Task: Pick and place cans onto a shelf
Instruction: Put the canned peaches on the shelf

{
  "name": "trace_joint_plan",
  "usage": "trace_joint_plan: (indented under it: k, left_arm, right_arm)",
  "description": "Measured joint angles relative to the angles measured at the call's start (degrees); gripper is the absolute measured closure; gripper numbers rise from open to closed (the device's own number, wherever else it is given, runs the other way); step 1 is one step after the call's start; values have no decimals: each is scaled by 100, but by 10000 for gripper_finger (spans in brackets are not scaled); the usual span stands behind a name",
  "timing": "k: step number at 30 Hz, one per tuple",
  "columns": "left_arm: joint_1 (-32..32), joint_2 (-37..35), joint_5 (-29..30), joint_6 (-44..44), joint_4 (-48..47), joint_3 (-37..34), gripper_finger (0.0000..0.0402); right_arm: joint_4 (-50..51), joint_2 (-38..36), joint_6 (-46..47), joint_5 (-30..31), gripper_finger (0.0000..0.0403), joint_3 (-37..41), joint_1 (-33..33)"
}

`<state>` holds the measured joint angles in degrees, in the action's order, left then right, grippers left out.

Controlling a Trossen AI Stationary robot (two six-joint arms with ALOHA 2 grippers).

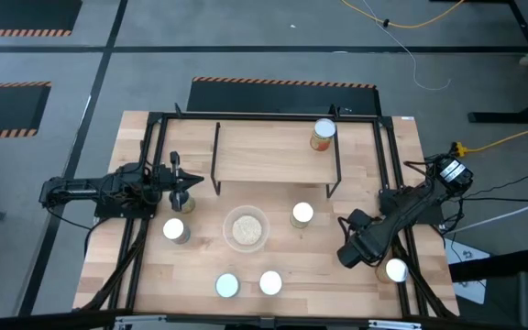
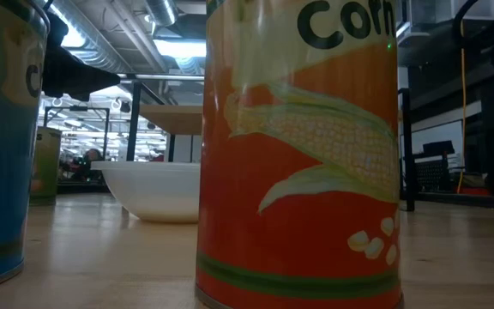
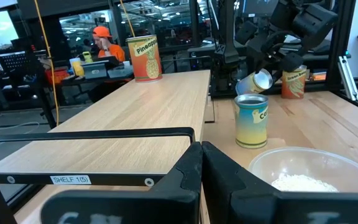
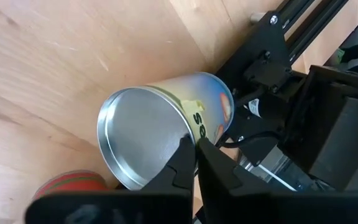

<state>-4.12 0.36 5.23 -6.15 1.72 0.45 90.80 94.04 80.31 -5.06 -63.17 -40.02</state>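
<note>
Pinching the rim of a tilted can (image 4: 166,130) at the table's (image 1: 337,275) right edge, the right gripper (image 4: 194,146) is closed. The left gripper (image 3: 201,165) waits closed beside the shelf (image 1: 273,151), where one can (image 1: 323,135) stands.

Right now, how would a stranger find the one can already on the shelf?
Find the shelf, the raised wooden board at the table's far edge. Near its right end stands one can, orange label with a pineapple. Every other can sits lower, on the tabletop or in the right gripper.
</note>
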Motion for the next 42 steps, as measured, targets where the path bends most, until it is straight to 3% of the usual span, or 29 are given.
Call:
trace_joint_plan:
  k: [20, 33, 42]
  left_arm:
    - [1, 0, 0, 4, -2, 2, 401]
    - [2, 0, 0, 2, 0, 1, 401]
    - [1, 1, 0, 2, -1, 1, 401]
  right_arm:
    - [-106, 13, -686, -124, 394, -441, 4]
    - [-83, 2, -1701, 175, 394, -1796, 70]
    - [-83, -3, -3110, 1158, 394, -3220, 566]
